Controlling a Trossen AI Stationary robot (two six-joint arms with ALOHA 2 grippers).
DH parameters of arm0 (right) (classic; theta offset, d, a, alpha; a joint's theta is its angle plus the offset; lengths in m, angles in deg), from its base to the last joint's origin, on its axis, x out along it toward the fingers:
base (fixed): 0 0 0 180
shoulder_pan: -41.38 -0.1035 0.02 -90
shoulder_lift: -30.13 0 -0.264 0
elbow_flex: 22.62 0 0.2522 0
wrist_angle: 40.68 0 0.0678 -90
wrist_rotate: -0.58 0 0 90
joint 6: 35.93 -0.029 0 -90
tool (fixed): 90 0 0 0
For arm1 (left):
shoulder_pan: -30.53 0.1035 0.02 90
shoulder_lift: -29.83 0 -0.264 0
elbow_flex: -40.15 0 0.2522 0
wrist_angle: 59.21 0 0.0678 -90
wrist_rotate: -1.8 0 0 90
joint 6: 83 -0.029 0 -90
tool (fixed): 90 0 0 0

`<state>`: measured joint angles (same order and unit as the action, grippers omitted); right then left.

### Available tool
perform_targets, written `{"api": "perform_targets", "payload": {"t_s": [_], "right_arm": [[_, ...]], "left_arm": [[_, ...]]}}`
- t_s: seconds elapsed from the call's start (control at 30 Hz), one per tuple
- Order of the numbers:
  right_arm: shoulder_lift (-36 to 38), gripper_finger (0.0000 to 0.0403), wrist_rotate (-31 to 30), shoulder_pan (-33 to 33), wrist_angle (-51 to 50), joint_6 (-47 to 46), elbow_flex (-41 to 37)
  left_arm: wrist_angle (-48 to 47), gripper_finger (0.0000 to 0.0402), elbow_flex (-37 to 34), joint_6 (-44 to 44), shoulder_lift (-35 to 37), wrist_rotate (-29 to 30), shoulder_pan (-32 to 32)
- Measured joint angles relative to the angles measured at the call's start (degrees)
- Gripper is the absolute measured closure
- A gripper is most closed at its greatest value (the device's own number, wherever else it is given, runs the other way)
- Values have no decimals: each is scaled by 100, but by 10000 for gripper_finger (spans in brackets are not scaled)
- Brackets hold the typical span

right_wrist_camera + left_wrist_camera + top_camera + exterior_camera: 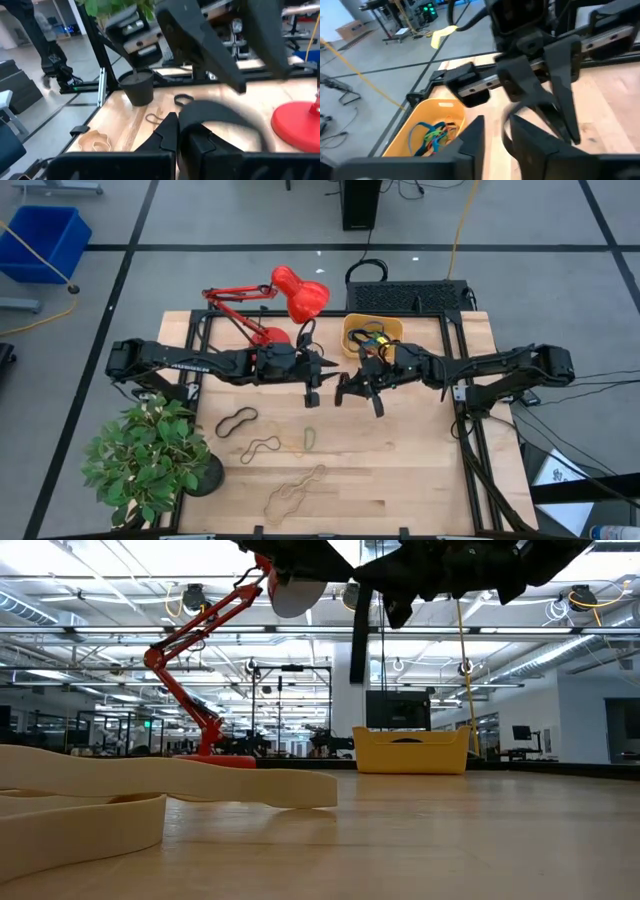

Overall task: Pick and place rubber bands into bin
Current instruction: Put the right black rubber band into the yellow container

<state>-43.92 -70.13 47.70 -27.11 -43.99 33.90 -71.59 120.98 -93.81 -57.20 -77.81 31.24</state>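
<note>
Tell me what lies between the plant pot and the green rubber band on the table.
In the high view, two bands lie between the plant pot and green band: a black band and another dark band.

Even, bright overhead light covers the table (400, 480) in the high view, with only short soft shadows under the arms. In the low view, ceiling strip lights glare white behind dark, silhouetted arms, and a pale rubber band (150, 790) lying close to the lens is out of focus. Both wrist views are smeared by motion blur: the dark fingers (540, 150) and the red lamp base (297, 125) have soft edges
</note>
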Motion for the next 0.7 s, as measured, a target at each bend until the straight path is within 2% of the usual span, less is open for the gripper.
{"api": "perform_targets", "payload": {"t_s": [0.1, 0.27, 0.43, 0.57, 0.7], "right_arm": [[83, 402, -62, 36, -156, 122, 1], [536, 402, -561, 175, -1038, 302, -2], [1173, 402, -754, 467, -1250, 469, -4], [1704, 402, -756, 936, -1369, 442, 4], [1889, 403, -1115, 1429, -2452, 492, 408]], "left_arm": [[-269, 263, 0, -2, 12, 120, 0], [-1221, 234, 11, 303, 183, 144, 0], [-2067, 225, 7, 833, 227, 164, 0], [-2369, 224, 4, 1233, 225, 165, 0], [-2441, 224, 2, 1401, 223, 166, 0]]}}
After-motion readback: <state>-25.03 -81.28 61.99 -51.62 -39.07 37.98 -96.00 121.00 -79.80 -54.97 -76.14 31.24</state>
